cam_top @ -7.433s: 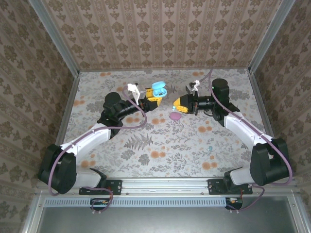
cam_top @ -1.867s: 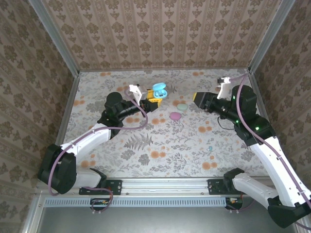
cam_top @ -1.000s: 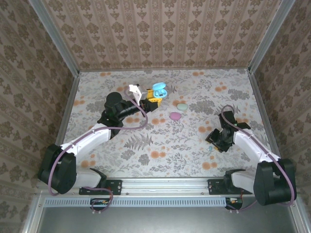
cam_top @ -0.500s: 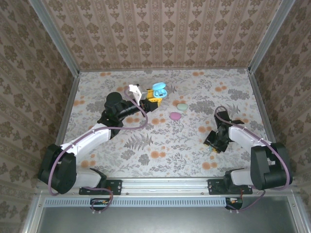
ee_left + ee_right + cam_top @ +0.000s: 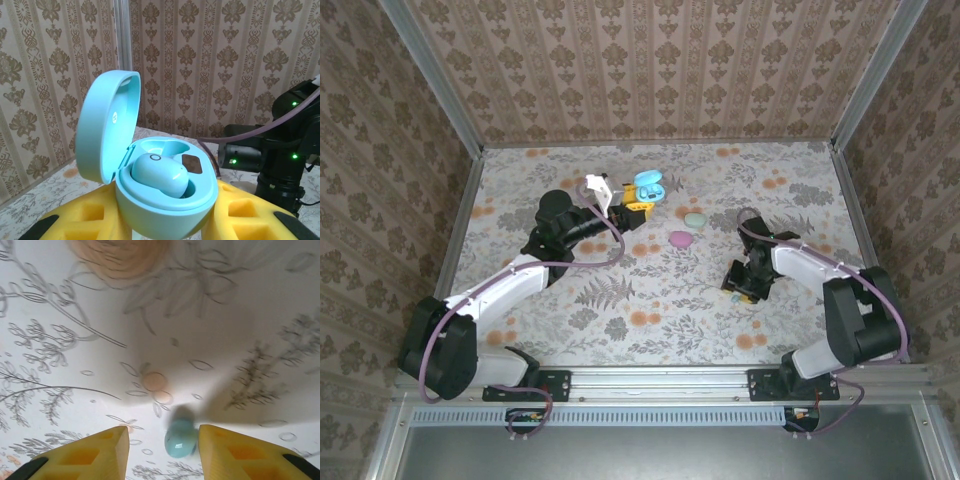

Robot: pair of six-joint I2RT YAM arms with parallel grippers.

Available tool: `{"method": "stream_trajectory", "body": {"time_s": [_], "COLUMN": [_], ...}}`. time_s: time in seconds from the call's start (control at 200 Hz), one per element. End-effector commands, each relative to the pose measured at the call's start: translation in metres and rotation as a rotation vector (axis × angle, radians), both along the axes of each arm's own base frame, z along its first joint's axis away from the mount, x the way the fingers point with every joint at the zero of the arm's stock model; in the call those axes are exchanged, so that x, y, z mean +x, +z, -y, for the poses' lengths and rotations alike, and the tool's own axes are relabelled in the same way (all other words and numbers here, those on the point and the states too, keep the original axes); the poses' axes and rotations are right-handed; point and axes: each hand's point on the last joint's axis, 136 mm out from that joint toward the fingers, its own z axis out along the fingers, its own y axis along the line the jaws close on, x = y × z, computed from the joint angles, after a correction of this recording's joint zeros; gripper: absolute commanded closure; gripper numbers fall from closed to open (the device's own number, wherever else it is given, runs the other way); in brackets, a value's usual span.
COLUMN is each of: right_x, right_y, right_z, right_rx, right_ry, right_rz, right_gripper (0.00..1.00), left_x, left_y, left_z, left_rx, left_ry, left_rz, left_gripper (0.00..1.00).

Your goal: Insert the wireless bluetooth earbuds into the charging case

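Observation:
My left gripper (image 5: 636,197) holds a light blue charging case (image 5: 647,184) at the back middle of the table. In the left wrist view the case (image 5: 167,207) sits upright between the yellow fingers (image 5: 252,212), lid open, with my left gripper (image 5: 165,222) shut on it. One light blue earbud (image 5: 160,175) lies in a socket. My right gripper (image 5: 739,284) points down at the table front right. In its wrist view a second light blue earbud (image 5: 181,438) lies on the cloth between the open fingers of the right gripper (image 5: 162,447), right beside the right finger (image 5: 235,450).
A mint case (image 5: 695,219) and a pink case (image 5: 681,238), both closed, lie on the floral cloth between the two grippers. Patterned walls close the table at the back and both sides. The right arm (image 5: 272,155) shows dark behind the held case.
The right arm came down from the back right to the table's front right, then slid left over the loose earbud. Its jaws widened. The left arm and case stayed still.

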Motion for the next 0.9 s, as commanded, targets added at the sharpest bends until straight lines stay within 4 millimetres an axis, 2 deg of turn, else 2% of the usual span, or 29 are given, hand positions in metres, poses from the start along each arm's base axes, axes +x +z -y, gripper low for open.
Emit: {"method": "stream_trajectory", "body": {"time_s": [0.0, 0.11, 0.355, 0.705, 0.895], "right_x": [0.004, 0.004, 0.003, 0.016, 0.01], "right_y": [0.002, 0.002, 0.011, 0.007, 0.0], "right_z": [-0.011, -0.014, 0.0, -0.018, -0.019], "right_rx": [0.002, -0.016, -0.117, -0.079, -0.07], "right_ry": [0.064, 0.078, 0.113, 0.247, 0.259], "right_rz": [-0.015, -0.029, -0.042, -0.031, -0.078], "right_gripper": [0.57, 0.57, 0.57, 0.56, 0.56], "left_x": [-0.006, -0.007, -0.006, -0.006, -0.007], "left_y": [0.024, 0.024, 0.022, 0.021, 0.022], "left_z": [-0.001, -0.001, 0.0, 0.0, -0.002], "left_rx": [-0.032, -0.03, -0.029, -0.028, -0.026], "left_ry": [-0.01, -0.01, -0.009, -0.012, -0.001], "left_rz": [0.072, 0.07, 0.067, 0.068, 0.074], "left_gripper": [0.7, 0.7, 0.7, 0.7, 0.7]}}
